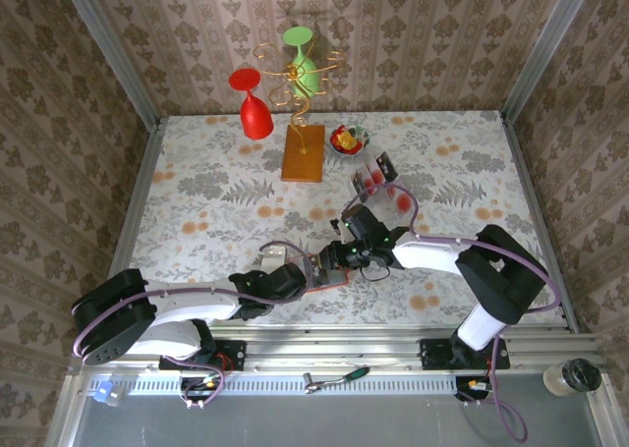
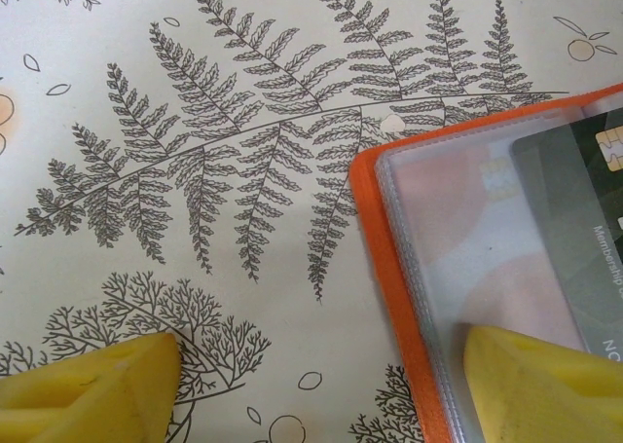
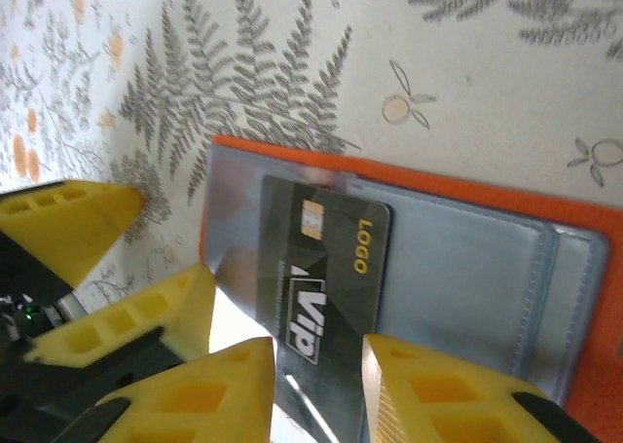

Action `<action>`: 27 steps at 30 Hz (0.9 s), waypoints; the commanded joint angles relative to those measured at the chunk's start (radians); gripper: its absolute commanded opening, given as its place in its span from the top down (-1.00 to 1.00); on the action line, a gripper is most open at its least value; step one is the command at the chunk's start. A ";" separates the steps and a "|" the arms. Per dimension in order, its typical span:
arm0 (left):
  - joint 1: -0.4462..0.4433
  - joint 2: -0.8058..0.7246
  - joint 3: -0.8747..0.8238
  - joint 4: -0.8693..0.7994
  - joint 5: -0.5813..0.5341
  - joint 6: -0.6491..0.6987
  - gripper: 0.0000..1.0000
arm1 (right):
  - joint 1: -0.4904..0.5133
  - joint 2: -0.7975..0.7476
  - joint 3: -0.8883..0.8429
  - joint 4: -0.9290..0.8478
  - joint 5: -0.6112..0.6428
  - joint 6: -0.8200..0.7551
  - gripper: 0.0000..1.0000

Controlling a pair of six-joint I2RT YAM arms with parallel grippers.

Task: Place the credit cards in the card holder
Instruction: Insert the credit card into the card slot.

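Yellow right gripper (image 3: 316, 346) narrowly parted astride the dark card (image 3: 326, 268), grip unclear; left gripper (image 2: 321, 336) wide, touching card holder (image 2: 368, 219).

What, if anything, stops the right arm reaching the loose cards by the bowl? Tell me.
Likely yes, nothing visible. The loose cards stand in a clear rack well beyond the right fingers, which stand over the card holder; the bowl sits behind them, not between.

The dark card (image 3: 326, 268) reads "LOGO", "Vip" and, partly, "Membership".
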 commanded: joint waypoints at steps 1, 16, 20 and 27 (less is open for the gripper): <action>-0.011 0.010 -0.021 -0.011 -0.011 -0.014 -0.56 | -0.005 -0.023 0.045 -0.122 0.040 -0.065 0.57; -0.011 0.009 -0.020 -0.008 -0.011 -0.008 -0.56 | 0.031 0.095 0.076 -0.094 0.000 -0.047 0.92; -0.011 0.008 -0.021 -0.004 -0.011 -0.008 -0.56 | 0.050 0.117 0.093 -0.095 -0.001 -0.044 0.92; -0.008 -0.027 -0.022 -0.022 -0.020 -0.004 -0.56 | 0.080 0.151 0.124 -0.104 0.002 -0.038 0.94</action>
